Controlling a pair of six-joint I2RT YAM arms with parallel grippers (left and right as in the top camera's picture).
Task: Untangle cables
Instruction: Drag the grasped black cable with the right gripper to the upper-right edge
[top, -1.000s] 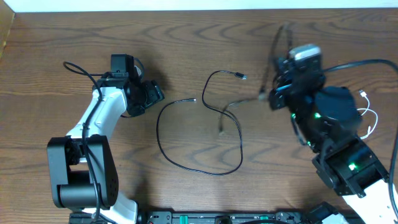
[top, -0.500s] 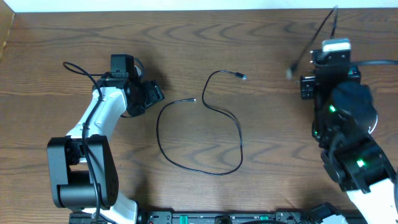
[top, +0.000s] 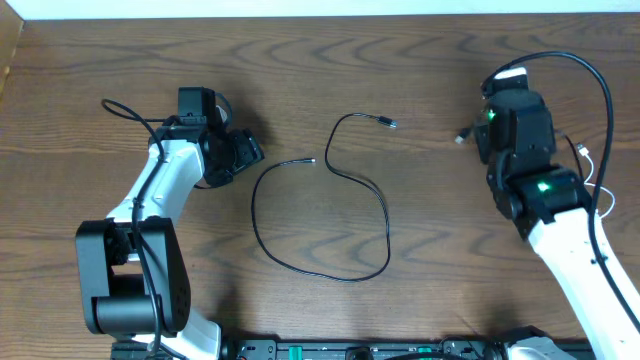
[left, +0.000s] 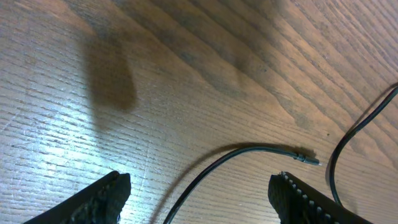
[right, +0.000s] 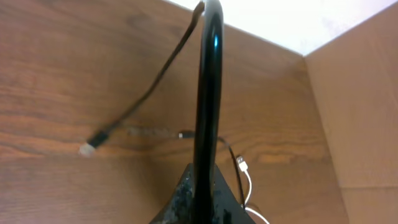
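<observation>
So the long black cable (top: 388, 235) lies flat on the wooden table (top: 420, 60) in one big open loop, with no crossings that I can see. One plug end (left: 300, 158) sits just ahead of the left gripper (left: 199, 183), outside the lines of its two fingers but not touching either. Those fingers are spread wide with nothing in them.

The right gripper (right: 200, 186) is pressed together on a second black cable (right: 208, 93), which runs straight up out of the pinch. Its plug (right: 87, 148) dangles off to that gripper's left, apparently above the wood.

Compared with a second ago, the right arm has swung away from the middle and out toward its own side, taking that second cable with it. Back then it trailed across the loop; now the two are well apart. The loop keeps the same shape and the left arm hasn't budged.

A white cable (right: 242, 165) with a flat plug lies below and to the right of the right gripper, with the other end of the pinched black cable (right: 227, 149) next to it. The pinched cable cuts right up the middle of the wrist view and hides whatever is behind it.
</observation>
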